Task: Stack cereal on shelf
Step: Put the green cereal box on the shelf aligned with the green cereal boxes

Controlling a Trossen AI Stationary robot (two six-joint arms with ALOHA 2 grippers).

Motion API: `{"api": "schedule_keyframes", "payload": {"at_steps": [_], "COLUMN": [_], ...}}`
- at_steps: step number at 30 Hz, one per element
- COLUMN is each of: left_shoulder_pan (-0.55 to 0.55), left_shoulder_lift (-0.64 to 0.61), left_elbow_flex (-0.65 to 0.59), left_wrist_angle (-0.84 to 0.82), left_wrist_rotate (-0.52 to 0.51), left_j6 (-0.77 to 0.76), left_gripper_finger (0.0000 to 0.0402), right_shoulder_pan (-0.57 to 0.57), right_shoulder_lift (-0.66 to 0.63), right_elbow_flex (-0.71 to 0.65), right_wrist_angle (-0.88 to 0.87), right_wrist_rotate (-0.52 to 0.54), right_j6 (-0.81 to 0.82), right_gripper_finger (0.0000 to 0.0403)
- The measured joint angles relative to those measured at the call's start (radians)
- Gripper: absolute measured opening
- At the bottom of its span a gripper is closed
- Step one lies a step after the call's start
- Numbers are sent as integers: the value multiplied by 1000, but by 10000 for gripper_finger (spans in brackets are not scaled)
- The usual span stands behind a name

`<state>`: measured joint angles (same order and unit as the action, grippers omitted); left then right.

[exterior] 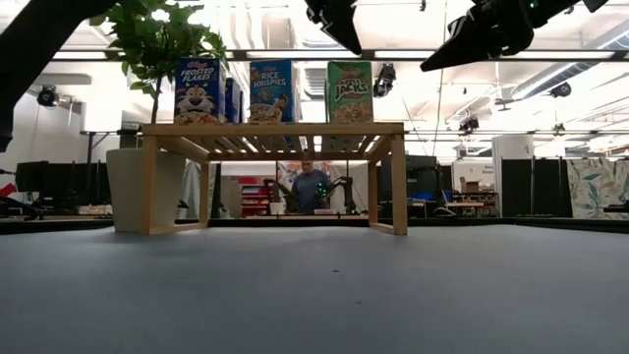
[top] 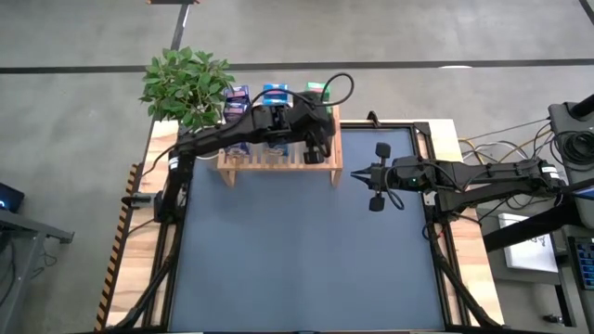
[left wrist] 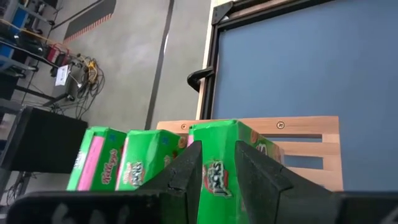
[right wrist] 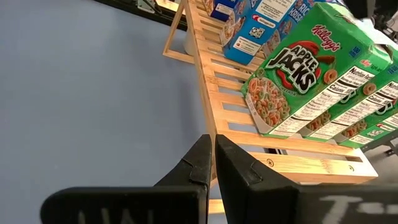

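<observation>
The wooden shelf (top: 278, 160) (exterior: 275, 128) stands at the table's far edge. Cereal boxes stand upright on its slats in three rows: blue Frosted Flakes (exterior: 197, 90), blue Rice Krispies (exterior: 270, 90) and green Apple Jacks (exterior: 349, 91) (right wrist: 292, 87). My left gripper (top: 316, 130) (left wrist: 217, 154) hovers slightly open over the front green box (left wrist: 214, 140), one finger on each side of its top. In the low view its fingertip (exterior: 356, 47) is just clear of that box. My right gripper (top: 357, 173) (right wrist: 213, 142) is shut and empty, in the air to the right of the shelf.
A potted green plant (top: 186, 83) (exterior: 157, 39) stands off the shelf's left end. The blue mat (top: 297, 260) spreads in front of the shelf, inside a dark frame (top: 432, 139). A person (exterior: 312, 187) shows in the room behind the table.
</observation>
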<state>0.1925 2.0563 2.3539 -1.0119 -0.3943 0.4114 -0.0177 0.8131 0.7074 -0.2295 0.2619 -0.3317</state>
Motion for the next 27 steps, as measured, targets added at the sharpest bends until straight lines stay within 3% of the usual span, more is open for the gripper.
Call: {"api": "schedule_keyframes", "payload": {"at_steps": [8, 19, 24, 27], "left_shoulder_pan": [-30, -169, -247, -282], "left_shoulder_lift": [-29, -36, -40, -51], "left_elbow_flex": [1, -2, -6, -6], "left_wrist_angle": [-62, -216, -276, -306], "left_wrist_rotate": [0, -5, -196, -226], "left_j6": [-15, -196, -252, -298], "left_gripper_finger": [77, 77, 77, 77], "right_shoulder_pan": [0, 0, 0, 0], "right_shoulder_lift": [0, 0, 0, 0], "right_elbow_flex": [0, -5, -5, -5], "right_wrist_angle": [-3, -5, -5, -5], "right_wrist_rotate": [0, 0, 0, 0], "right_j6": [0, 10, 31, 50], "right_gripper_finger": [13, 13, 13, 13]}}
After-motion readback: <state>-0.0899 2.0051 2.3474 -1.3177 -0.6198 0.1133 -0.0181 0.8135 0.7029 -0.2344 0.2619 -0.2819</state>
